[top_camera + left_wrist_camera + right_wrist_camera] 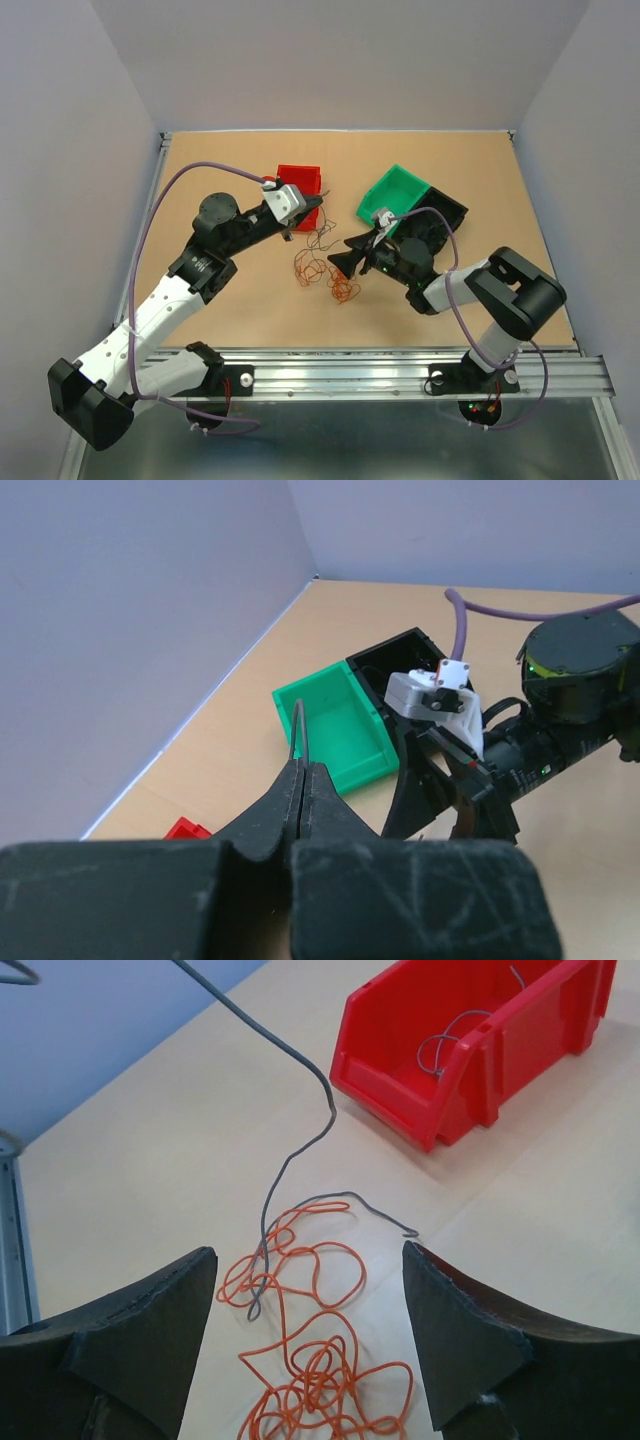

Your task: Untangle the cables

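The cables [325, 268] lie loose on the tabletop between the two arms. In the right wrist view an orange tangle [322, 1365] is spread on the wood, and a thin grey cable [290, 1160] rises from it toward the upper left. My left gripper [310, 212] hovers beside the red bin. Its jaws are shut [303, 768] on that thin grey cable [298, 730], which sticks out past the tips. My right gripper [346, 263] stands open just above the orange tangle, one finger on each side [310, 1252], holding nothing.
A red bin [300, 181] behind the left gripper holds a short grey wire [445, 1048]. A green bin [396, 194] and a black bin [445, 210] stand upright at the right, close behind the right arm. Purple cables run along both arms.
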